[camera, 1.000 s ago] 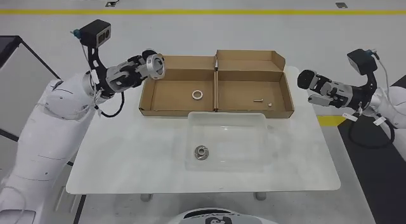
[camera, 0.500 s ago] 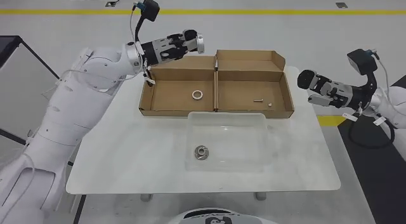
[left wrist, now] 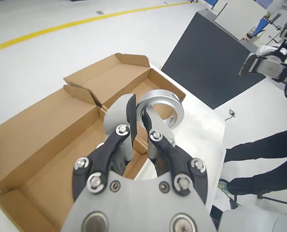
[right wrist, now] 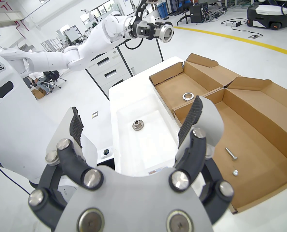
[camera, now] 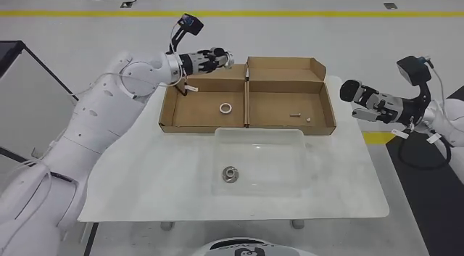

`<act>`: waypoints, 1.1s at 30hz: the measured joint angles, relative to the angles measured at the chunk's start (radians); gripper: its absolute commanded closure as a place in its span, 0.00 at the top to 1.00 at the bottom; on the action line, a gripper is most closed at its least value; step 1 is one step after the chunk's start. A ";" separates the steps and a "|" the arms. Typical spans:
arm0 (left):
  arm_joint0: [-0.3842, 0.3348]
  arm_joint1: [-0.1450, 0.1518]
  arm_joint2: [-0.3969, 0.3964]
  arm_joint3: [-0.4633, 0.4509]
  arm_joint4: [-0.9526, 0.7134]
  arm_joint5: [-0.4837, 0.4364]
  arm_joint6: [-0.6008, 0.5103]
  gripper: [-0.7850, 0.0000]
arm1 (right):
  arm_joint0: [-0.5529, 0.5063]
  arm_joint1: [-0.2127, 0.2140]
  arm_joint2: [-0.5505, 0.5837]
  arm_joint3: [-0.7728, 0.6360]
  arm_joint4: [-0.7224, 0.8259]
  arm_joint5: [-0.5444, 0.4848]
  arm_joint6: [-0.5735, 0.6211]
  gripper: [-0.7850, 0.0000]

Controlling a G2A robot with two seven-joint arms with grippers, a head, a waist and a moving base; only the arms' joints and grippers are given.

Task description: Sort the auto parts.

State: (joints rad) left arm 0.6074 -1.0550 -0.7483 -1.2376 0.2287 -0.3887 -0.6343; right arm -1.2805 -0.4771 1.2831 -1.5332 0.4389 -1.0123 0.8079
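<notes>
My left gripper (camera: 225,58) is shut on a silver metal ring (left wrist: 160,108), held in the air over the back wall of the left cardboard box (camera: 190,113). The same ring (right wrist: 167,33) hangs high above the table's far side in the right wrist view. A second, smaller ring (camera: 226,108) lies on the left box floor. In the right cardboard box (camera: 272,107) lie a bolt (camera: 294,115) and a small nut (camera: 308,120). A flanged metal hub (camera: 230,174) sits in the clear tray (camera: 275,162). My right gripper (camera: 346,96) stands open and empty beyond the table's right edge.
The two boxes stand side by side at the back of the white table (camera: 138,176), with raised flaps along their far walls. The clear tray lies just in front of them. Bare tabletop runs on both sides of the tray.
The left arm has swung the held ring from beside the left box's left corner down and rightward, now over the box's back wall. The right arm has not moved.
</notes>
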 measured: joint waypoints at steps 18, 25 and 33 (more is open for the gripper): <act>-0.101 -0.106 0.126 0.222 0.132 0.215 0.005 0.00 | 0.000 0.000 0.000 0.000 0.000 0.000 0.000 1.00; -0.158 -0.164 0.194 0.348 0.199 0.276 -0.046 0.00 | 0.000 0.000 0.000 0.000 0.000 0.000 0.000 1.00; -0.187 -0.226 0.250 0.485 0.244 0.287 -0.089 0.00 | 0.000 0.000 0.000 0.000 0.000 0.000 0.000 1.00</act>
State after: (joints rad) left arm 0.4207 -1.2809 -0.4981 -0.7524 0.4728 -0.1014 -0.7232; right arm -1.2805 -0.4771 1.2831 -1.5332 0.4389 -1.0123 0.8079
